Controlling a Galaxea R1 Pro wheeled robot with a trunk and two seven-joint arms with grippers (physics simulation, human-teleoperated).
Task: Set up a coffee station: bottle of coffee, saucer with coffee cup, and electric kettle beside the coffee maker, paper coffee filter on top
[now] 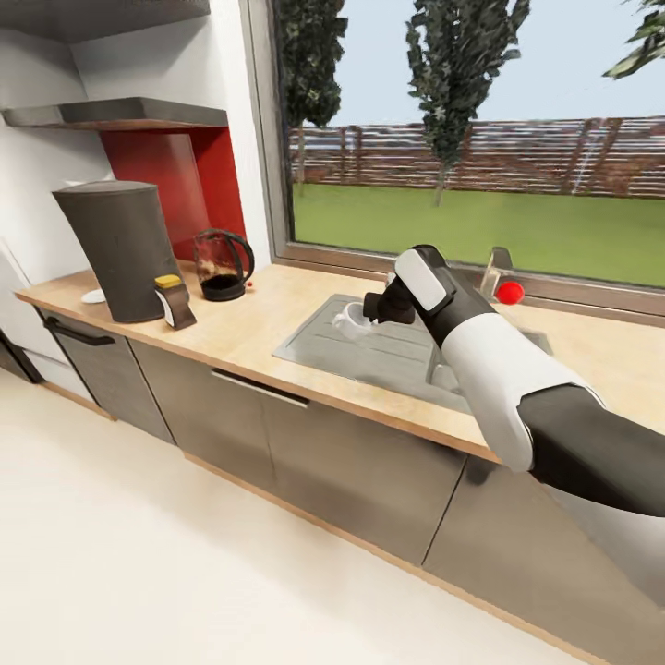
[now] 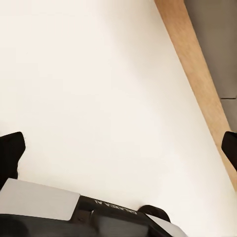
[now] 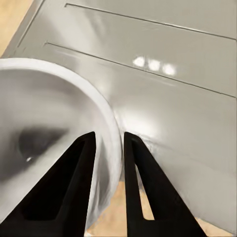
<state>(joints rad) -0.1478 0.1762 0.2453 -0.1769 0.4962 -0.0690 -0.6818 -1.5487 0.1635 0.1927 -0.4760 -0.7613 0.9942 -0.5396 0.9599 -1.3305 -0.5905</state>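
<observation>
While the right hand (image 3: 108, 163) pinches the coffee cup (image 1: 350, 320) rim over the sink (image 1: 406, 356), the wood worktop (image 1: 249, 323) runs under a big window (image 1: 480, 139) w/ white floor (image 1: 139, 554) below; left hand (image 2: 118, 148) spread open, empty.

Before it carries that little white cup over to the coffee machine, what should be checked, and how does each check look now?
1. Hold on the coffee cup: ok, the right gripper has one finger inside the rim and one outside.
2. Cup lifted free of the sink: cannot tell.
3. Saucer ready: ok, it lies bare on the kitchen countertop beside the coffee maker.
4. Path to the saucer: not ok, the coffee maker, bottle of coffee and electric kettle stand between.
5. Left gripper out of the way: ok, open above the floor.
</observation>
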